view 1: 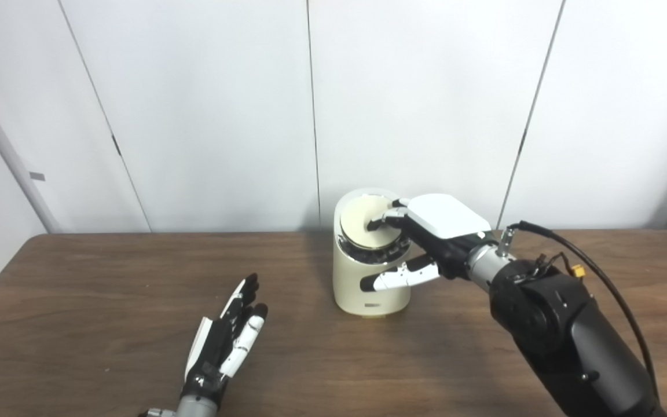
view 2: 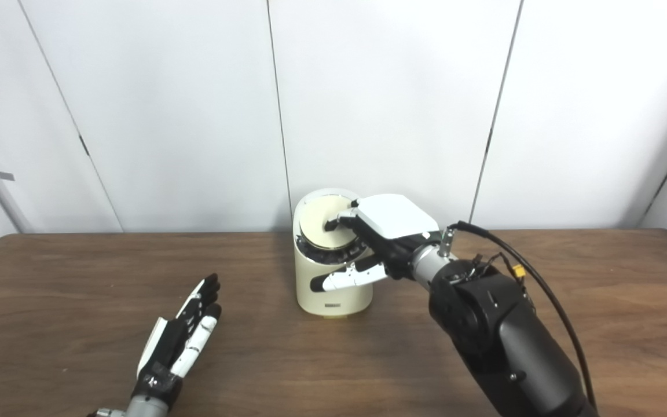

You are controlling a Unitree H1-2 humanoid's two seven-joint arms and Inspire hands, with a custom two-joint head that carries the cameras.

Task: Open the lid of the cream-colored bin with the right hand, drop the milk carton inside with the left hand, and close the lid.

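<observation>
Near the front edge, the left hand (view 1: 223,339) lies open, fingers straight, holding nothing (no milk carton in view). Further back, the right hand (view 1: 426,243) rests fingers (view 1: 381,223) on the tilted lid (view 1: 368,229) of the cream bin (view 1: 368,289), thumb against the body. Step looks like lid work: press evenly, don't tip the bin. Brown wood surface (view 1: 107,278); white panelled wall (view 1: 194,116) behind.

The right hand (view 1: 426,243) is raised on its extended black arm, fingers (view 1: 388,219) curled forward and thumb jutting out beneath. The left hand (view 1: 223,341) lies low, empty, its fingers straight and close together.
</observation>
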